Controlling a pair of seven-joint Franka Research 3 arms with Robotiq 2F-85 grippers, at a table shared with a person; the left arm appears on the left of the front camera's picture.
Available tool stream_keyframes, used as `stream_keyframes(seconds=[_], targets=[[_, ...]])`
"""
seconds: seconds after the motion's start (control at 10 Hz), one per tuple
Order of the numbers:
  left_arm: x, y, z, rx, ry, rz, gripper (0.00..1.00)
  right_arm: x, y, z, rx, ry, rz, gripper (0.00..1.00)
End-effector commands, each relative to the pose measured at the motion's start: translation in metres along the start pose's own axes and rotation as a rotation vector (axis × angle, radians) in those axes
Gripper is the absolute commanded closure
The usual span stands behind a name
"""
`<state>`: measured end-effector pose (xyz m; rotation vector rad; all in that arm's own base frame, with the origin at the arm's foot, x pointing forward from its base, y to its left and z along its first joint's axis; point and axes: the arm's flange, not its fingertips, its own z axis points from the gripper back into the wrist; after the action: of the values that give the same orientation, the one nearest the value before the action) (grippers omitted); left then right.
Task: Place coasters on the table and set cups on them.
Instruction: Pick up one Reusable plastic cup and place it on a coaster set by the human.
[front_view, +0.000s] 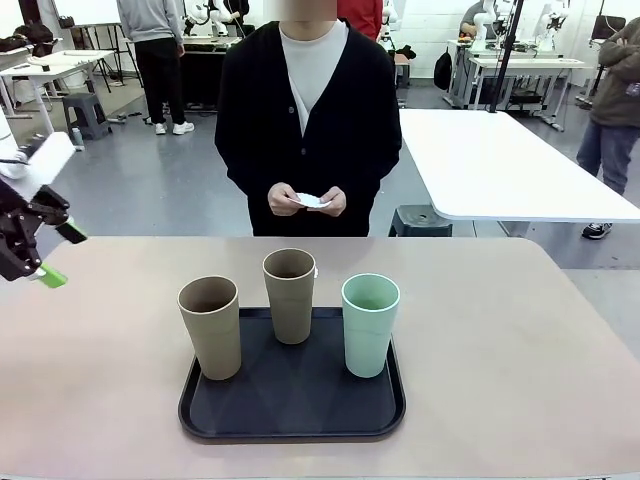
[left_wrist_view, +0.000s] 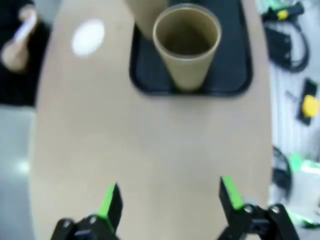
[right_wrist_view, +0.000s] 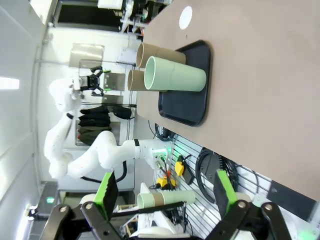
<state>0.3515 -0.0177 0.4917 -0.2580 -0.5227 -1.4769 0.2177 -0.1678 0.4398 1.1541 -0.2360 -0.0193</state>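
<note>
While the person's hands (front_view: 287, 200) hold the white coasters (front_view: 313, 201) beyond the far edge, only one lies on the table (front_view: 520, 330), so I judge coaster placement comes first. My left gripper (front_view: 58, 254) hangs wide and empty at the table's left side, well apart from the black tray (front_view: 300, 400). My right gripper (right_wrist_view: 166, 187) is wide too, holding nothing. Near tan cup (front_view: 211, 325), rear tan cup (front_view: 290, 295) and mint cup (front_view: 370, 325) stand upright on the tray. Plan: wait for flat coasters, then grip the near tan cup mid-wall and lift straight up.
</note>
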Motion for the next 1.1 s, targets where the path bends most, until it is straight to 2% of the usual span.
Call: stream_keyframes(seconds=[0.0, 0.2, 0.3, 0.6, 1.0], targets=[[-0.021, 0.006, -0.014, -0.091, -0.335, -0.152, 0.00, 0.002, -0.001, 0.001, 0.024, -0.010, 0.019, 0.00], [-0.045, 0.010, -0.037, -0.122, -0.504, -0.127, 0.00, 0.002, -0.001, 0.001, 0.024, -0.010, 0.019, 0.00], [-0.055, 0.009, -0.043, -0.138, -0.538, -0.090, 0.00, 0.002, -0.001, 0.001, 0.024, -0.010, 0.019, 0.00], [-0.071, 0.002, -0.071, -0.200, -0.524, -0.005, 0.00, 0.002, -0.001, 0.001, 0.024, -0.010, 0.019, 0.00], [-0.068, -0.001, -0.091, -0.199, -0.503, -0.024, 0.00, 0.002, -0.001, 0.001, 0.024, -0.010, 0.019, 0.00]])
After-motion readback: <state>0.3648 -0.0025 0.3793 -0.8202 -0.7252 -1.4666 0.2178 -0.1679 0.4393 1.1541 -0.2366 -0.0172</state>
